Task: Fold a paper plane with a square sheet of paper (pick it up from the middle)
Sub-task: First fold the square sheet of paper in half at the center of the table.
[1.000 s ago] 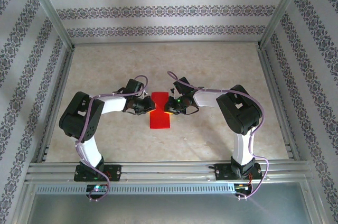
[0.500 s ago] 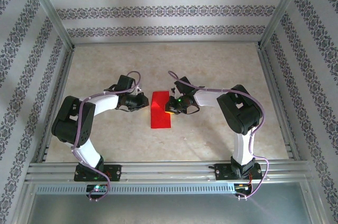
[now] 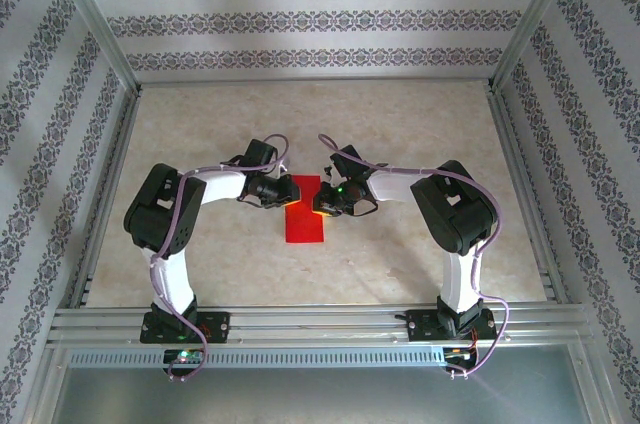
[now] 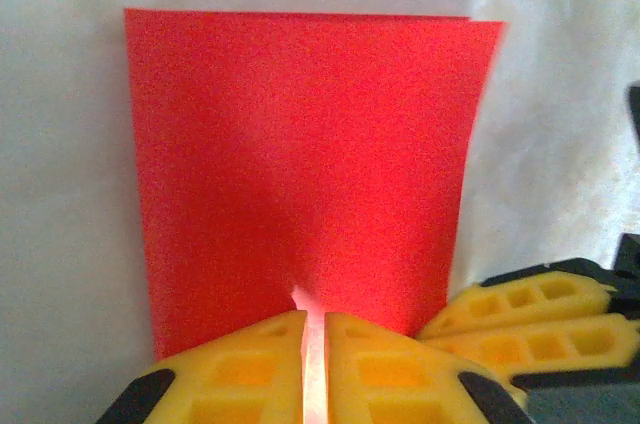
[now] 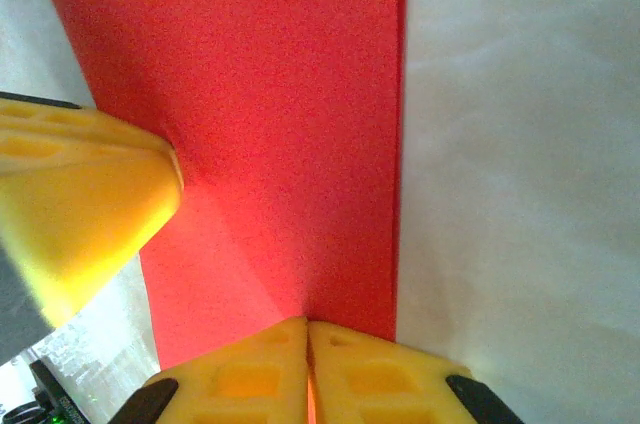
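The table (image 3: 420,124) spreads pale and bare on all sides of the sheet (image 3: 304,224). The left arm (image 3: 165,219) bends in from the left of the sheet and the right arm (image 3: 455,209) from the right of it, so that both wrists meet over its far half. The sheet lies flat on the table between them. It is red and has the shape of a rectangle, narrower than long. At one long edge two layers seem to lie one on the other, so I judge that it is already folded once in half.

The left gripper (image 4: 314,329) stands at the far left part of the sheet, its jaws closed together and its tips down on the paper. The right gripper (image 5: 307,329) stands at the right edge of the sheet, its jaws also closed together, with the tips on the paper just inside that edge. Whether a little paper is nipped between either pair of tips I cannot tell; to me both seem to press, not to hold.

The step in hand, as I judge it, is to flatten the first fold. The next move calls for one gripper to pin the sheet while the other opens, takes one corner and brings it to the middle line. The paper is thin and the table smooth, so a weak pin may let the sheet slide
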{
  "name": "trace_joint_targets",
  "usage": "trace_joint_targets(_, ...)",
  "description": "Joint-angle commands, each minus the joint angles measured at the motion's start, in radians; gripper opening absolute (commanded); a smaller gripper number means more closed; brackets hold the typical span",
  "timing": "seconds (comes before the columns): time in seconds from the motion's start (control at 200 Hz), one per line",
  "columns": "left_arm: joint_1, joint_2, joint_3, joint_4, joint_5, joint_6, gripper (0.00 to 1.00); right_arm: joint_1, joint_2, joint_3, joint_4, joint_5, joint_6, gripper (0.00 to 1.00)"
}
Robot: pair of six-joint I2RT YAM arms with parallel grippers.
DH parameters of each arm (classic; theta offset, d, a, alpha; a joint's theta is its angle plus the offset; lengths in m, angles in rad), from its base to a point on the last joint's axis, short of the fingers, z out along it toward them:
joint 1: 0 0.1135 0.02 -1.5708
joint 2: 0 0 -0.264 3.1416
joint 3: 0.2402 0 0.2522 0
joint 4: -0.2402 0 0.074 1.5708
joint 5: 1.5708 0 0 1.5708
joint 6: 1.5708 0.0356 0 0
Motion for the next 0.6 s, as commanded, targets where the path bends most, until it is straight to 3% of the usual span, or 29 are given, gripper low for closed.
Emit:
trace_joint_targets(0.0, 0.035, 0.010, 0.008, -0.072, -0.051, 0.020, 0.13, -0.025, 0.097, -0.097, -0.212, 0.209, -0.019, 0.12)
trace_joint_targets(0.15, 0.084, 0.009, 0.028, -0.188, -0.201, 0.032, 0.15, -0.027, 0.097, -0.101, -0.231, 0.225, -0.040, 0.12)
trace_joint_targets(0.275, 0.121, 0.029, 0.075, -0.255, -0.226, 0.057, 0.15, -0.030, 0.097, -0.104, -0.248, 0.242, -0.049, 0.12)
trace_joint_targets(0.46, 0.141, 0.008, 0.151, -0.297, -0.173, 0.085, 0.15, -0.034, 0.088, -0.108, -0.248, 0.250, -0.053, 0.12)
trace_joint_targets(0.595, 0.078, -0.059, 0.171, -0.240, -0.080, 0.070, 0.14, -0.032, 0.085, -0.105, -0.249, 0.244, -0.048, 0.12)
